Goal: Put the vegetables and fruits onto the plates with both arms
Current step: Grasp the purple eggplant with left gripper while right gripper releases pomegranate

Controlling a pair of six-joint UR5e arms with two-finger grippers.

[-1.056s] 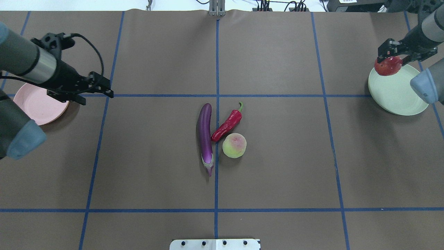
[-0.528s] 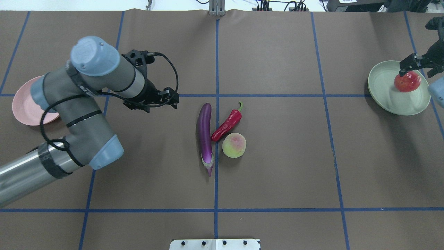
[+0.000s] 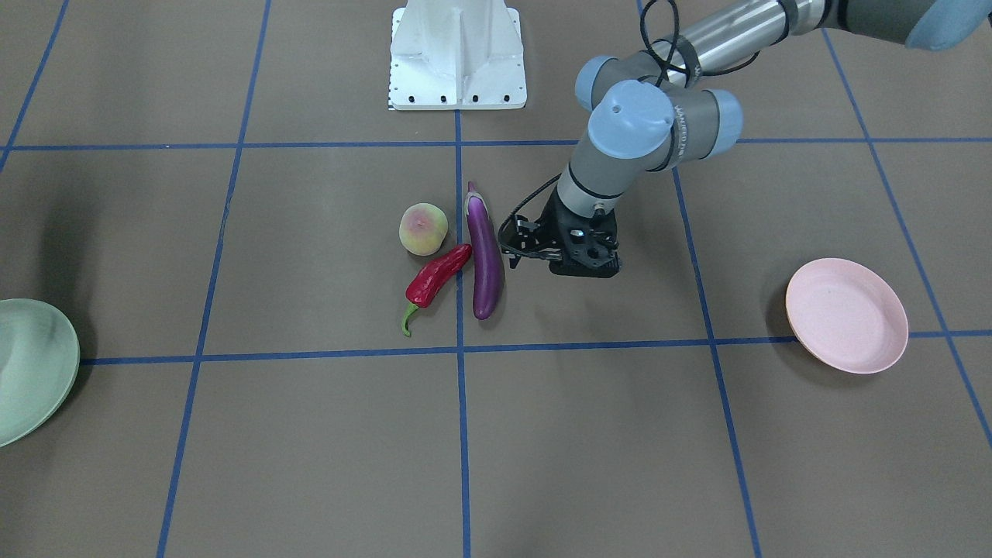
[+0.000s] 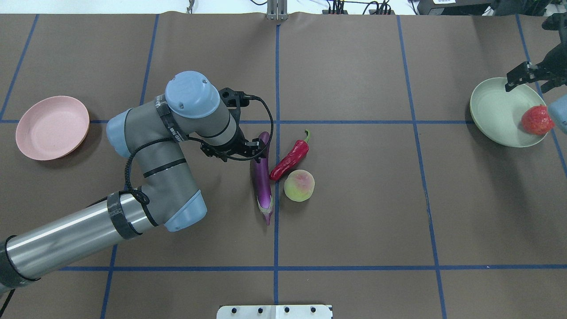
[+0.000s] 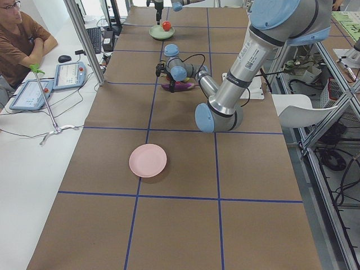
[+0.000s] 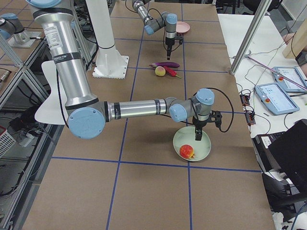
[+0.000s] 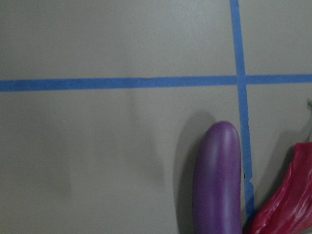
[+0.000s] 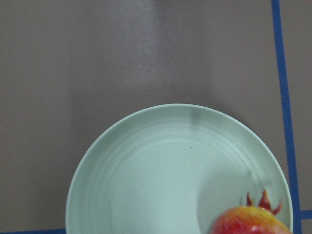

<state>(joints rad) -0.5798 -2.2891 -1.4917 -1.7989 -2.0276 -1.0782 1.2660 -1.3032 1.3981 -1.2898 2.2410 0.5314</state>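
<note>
Release settled the bumpy red-orange pomegranate (image 4: 536, 120) at four o'clock on the pale mint plate (image 4: 492, 108), right gripper (image 4: 529, 82) unclenched; left gripper (image 4: 256, 149), seemingly unclenched, neared the long purple eggplant (image 4: 262, 181) next.

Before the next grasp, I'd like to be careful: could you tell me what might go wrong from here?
The left gripper sits by the eggplant's rounded end; gripped there, the long eggplant may tip or slip. The chili pepper touches it and might get dragged. The pomegranate lies at the green plate's rim and could roll off.
</note>
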